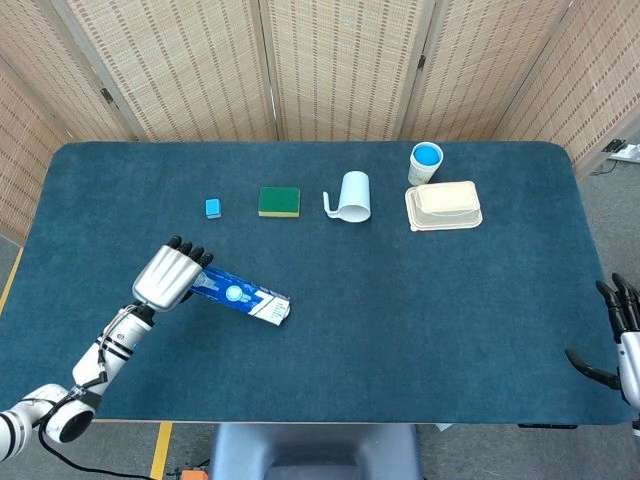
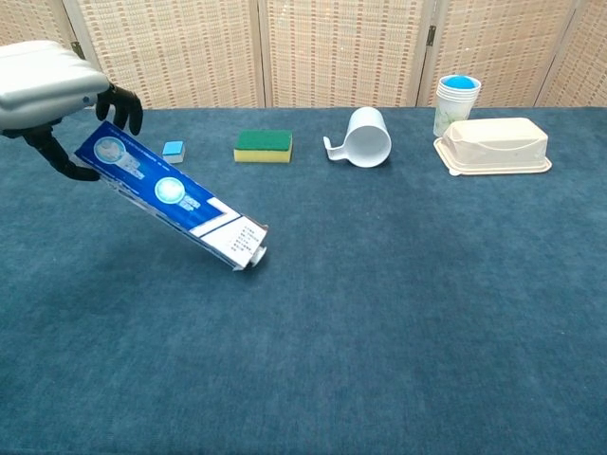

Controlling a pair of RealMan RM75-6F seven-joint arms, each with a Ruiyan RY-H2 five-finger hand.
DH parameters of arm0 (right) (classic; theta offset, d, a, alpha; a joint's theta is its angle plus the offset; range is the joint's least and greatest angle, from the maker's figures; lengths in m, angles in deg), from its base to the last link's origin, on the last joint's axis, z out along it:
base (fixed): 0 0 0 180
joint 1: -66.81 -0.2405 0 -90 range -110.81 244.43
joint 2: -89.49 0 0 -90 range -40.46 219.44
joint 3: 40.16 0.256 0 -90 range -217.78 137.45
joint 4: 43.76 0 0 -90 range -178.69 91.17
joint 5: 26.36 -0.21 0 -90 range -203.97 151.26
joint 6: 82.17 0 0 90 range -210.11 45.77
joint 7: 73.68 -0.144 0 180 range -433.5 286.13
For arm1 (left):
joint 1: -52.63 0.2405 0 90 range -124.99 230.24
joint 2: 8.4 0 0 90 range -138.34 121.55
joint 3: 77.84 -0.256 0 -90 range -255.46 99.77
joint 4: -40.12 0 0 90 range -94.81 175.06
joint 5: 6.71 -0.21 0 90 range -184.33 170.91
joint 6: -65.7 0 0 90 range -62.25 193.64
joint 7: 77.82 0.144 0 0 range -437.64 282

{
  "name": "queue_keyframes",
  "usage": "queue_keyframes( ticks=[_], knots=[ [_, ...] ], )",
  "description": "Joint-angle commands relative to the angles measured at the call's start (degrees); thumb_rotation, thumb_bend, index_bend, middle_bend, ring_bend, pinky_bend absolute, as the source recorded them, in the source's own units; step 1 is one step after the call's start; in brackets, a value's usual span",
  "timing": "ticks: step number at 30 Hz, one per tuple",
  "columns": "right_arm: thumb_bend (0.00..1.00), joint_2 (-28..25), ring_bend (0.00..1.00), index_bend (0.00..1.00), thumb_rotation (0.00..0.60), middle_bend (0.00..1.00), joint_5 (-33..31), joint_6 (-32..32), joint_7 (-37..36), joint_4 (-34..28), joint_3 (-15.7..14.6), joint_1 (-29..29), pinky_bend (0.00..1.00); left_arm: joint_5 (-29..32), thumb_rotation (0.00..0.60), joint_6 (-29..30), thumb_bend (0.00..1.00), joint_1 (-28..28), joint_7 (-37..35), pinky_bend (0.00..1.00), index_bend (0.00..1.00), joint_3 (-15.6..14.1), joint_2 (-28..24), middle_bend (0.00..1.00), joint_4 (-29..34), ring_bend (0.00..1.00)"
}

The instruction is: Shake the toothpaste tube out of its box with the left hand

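Observation:
My left hand [image 1: 167, 277] [image 2: 49, 83] grips the closed end of the blue and white toothpaste box [image 1: 240, 297] [image 2: 171, 194]. It holds that end high, so the box slopes down to the right. The box's open white end [image 2: 245, 247] is at or just above the blue tabletop. Only the tube's white cap shows outside the box. My right hand [image 1: 618, 330] hangs off the table's right edge in the head view, fingers apart, holding nothing.
Along the far side lie a small blue block [image 1: 212, 207], a green and yellow sponge [image 1: 279, 201], a white mug on its side [image 1: 354, 196], a lidded cream food container [image 1: 443, 205] and a white cup with blue inside [image 1: 425, 161]. A woven screen stands behind the table.

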Motion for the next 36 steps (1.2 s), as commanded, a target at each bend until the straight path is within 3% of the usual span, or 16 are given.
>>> queue_keyframes(
  ticks=[1,7,13,16,26,36],
  knots=[
    [0.22,-0.01,0.0,0.0,0.6,0.0,0.04,0.25,0.1,-0.13,-0.06,-0.13,0.0,-3.02,0.6,-0.48,0.19,-1.25,-2.76,0.4,0.42,-0.07,-3.1,0.51,0.81,0.46],
    [0.22,-0.23,0.0,0.0,0.6,0.0,0.29,1.24,-0.24,-0.06,-0.3,-0.61,0.0,-4.95,0.6,0.36,0.19,-2.08,0.15,0.4,0.43,0.66,-6.05,0.51,2.49,0.46],
    [0.22,-0.34,0.0,0.0,0.6,0.0,0.74,1.2,-0.21,-0.18,-0.52,-0.68,0.0,-13.1,0.6,-0.64,0.19,-4.31,8.24,0.4,0.43,-1.76,-8.73,0.51,2.85,0.44],
    [0.22,0.08,0.0,0.0,0.6,0.0,0.16,0.52,0.87,-0.13,-0.16,-0.44,0.0,-14.2,0.6,-0.48,0.19,-4.54,9.03,0.4,0.43,-1.85,-8.96,0.51,3.88,0.44],
    [0.22,-0.03,0.0,0.0,0.6,0.0,0.39,0.93,0.26,0.03,-0.21,-0.75,0.0,-13.59,0.6,-2.7,0.19,-6.98,14.31,0.4,0.43,1.49,-12.75,0.51,11.51,0.44],
    [0.22,-0.17,0.0,0.0,0.6,0.0,0.81,0.22,-0.15,0.08,-0.37,-0.46,0.0,-12.57,0.6,-5.15,0.19,-8.91,16.77,0.41,0.43,4.77,-19.77,0.51,19.11,0.45]
  ],
)
